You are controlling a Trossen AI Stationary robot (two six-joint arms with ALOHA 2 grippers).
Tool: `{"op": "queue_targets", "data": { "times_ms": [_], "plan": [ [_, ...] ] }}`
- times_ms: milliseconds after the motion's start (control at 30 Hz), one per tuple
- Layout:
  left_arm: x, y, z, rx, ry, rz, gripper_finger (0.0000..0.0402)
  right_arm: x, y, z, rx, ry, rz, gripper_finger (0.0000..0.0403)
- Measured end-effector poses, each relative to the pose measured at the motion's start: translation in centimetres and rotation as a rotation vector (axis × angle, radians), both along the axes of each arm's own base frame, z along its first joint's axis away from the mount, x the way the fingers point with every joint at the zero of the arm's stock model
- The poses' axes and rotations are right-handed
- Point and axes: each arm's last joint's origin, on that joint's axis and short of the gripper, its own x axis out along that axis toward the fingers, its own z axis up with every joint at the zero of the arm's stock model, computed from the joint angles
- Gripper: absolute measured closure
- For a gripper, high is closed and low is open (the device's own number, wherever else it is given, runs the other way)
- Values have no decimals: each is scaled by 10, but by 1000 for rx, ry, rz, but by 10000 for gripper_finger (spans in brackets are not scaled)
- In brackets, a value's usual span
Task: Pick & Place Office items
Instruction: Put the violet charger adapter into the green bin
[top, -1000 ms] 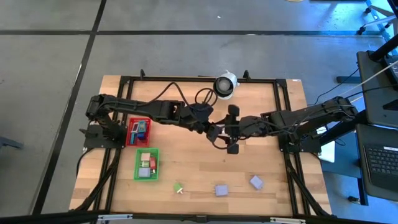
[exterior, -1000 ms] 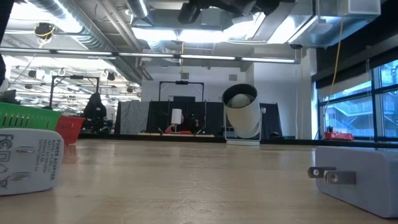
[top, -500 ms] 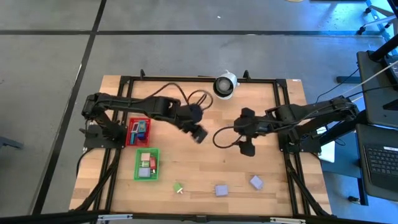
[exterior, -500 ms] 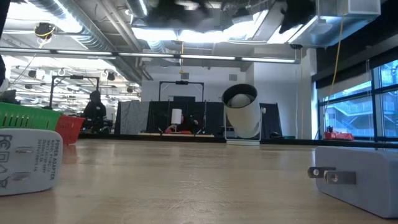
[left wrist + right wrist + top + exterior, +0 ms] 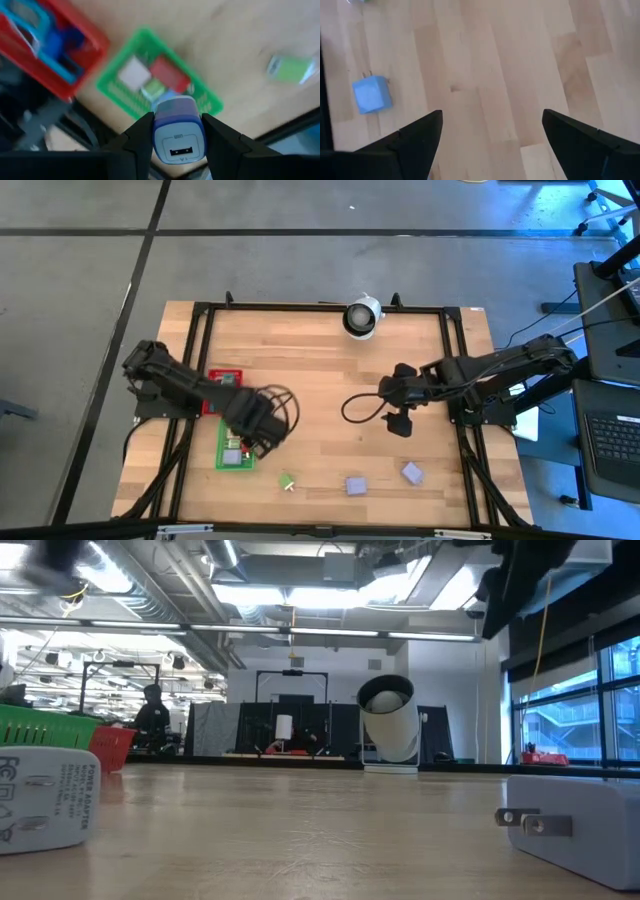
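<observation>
Blue and white, a small charger point(image 5: 179, 131) sits clamped in the left gripper's point(image 5: 176, 131) fingers above the green tray point(image 5: 236, 446) near the bench's point(image 5: 330, 375) left edge, beside the red tray point(image 5: 222, 376). The right gripper point(image 5: 490, 131), fingers wide and empty, hangs over mid-bench; three more chargers point(image 5: 349, 483) lie along the front edge.
</observation>
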Motion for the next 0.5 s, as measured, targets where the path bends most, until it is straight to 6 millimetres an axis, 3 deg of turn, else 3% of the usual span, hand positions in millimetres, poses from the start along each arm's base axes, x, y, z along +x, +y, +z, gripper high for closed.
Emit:
{"op": "queue_targets", "data": {
  "times_ms": [200, 500],
  "plan": [
    [-18, -20, -48, -40, 146, 82, 263, 0, 0, -7, -7, 10, 2, 57],
    [-27, -21, -97, -35, 152, 158, 262, 3, 0, -5, 5, -24, -3, 57]
  ]
}}
